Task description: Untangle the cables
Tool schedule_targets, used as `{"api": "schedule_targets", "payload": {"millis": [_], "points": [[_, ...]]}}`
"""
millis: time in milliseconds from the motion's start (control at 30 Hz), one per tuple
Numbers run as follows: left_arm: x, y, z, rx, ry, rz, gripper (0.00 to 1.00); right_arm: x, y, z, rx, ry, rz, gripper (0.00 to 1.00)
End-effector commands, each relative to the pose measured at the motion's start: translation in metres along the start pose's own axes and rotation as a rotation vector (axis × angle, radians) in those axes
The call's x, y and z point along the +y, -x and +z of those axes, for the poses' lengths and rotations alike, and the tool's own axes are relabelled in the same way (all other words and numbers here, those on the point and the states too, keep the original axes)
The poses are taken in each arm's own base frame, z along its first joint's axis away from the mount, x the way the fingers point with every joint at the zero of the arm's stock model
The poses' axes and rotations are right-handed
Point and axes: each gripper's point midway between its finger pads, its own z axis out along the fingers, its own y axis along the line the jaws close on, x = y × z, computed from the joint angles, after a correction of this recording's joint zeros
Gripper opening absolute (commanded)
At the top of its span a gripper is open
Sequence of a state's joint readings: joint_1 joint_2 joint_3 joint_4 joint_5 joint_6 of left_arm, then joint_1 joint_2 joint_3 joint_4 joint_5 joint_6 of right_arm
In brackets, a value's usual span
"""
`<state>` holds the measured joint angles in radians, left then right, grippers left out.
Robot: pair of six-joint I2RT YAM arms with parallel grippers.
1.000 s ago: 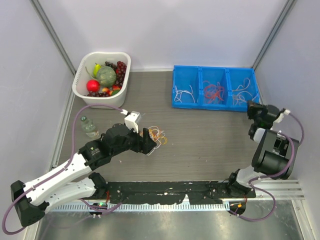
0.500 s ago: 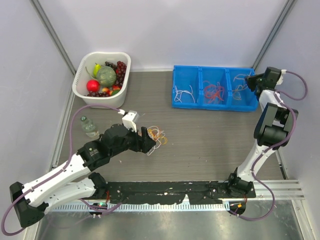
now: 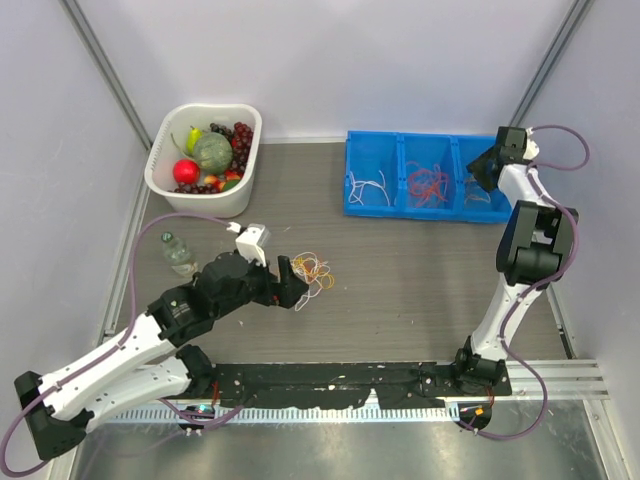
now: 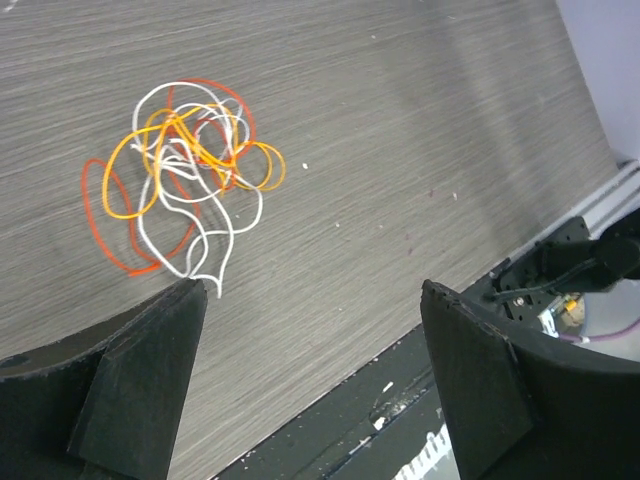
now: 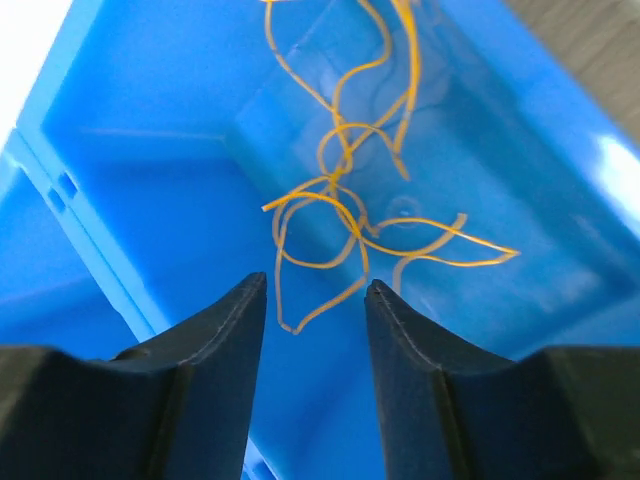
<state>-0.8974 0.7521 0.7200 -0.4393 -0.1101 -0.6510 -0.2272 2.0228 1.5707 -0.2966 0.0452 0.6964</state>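
"Cables (image 4: 190, 150), the thin floppy orange, red and white wires in one loose knot: where do they lie, reckoned from each claw?"

"Start at the left claw (image 4: 312, 300). Its black fingers are spread wide with nothing between them. The knot lies just ahead of the tips on the grey wood-grain bench (image 4: 420, 120). I judge the claw is held there to pick out a loop."

"And the other one?"

"The right claw (image 5: 315, 285) has its fingers parted too and pinches nothing. It is poised over the right-hand compartment of the blue plastic three-part bin (image 5: 120, 200). Thin yellow strands (image 5: 333, 187) lie loose on the floor of that compartment."

"Why that compartment?"

"Sorting by colour, it seems. From above, the middle compartment holds red strands (image 3: 428, 185) and the left one holds white strands (image 3: 368, 187). So yellow ones belong on the right, well apart from the knot."
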Motion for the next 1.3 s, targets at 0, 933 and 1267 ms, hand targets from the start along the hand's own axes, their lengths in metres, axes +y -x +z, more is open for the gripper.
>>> {"api": "schedule_targets", "payload": {"millis": [0, 933, 1267], "points": [[0.027, 0.0, 0.0, -0.032, 0.131, 0.003, 0.94, 0.016, 0.055, -0.082, -0.201, -0.084, -0.19, 0.55], [0.122, -0.026, 0.084, 0.129, 0.443, -0.281, 0.56, 0.124, -0.404, -0.316, 0.589, 1.102, -0.688, 0.52], [0.137, -0.054, 0.099, 0.246, 0.502, -0.268, 0.16, 0.121, -0.422, -0.321, 0.631, 1.127, -0.693, 0.49]]}}
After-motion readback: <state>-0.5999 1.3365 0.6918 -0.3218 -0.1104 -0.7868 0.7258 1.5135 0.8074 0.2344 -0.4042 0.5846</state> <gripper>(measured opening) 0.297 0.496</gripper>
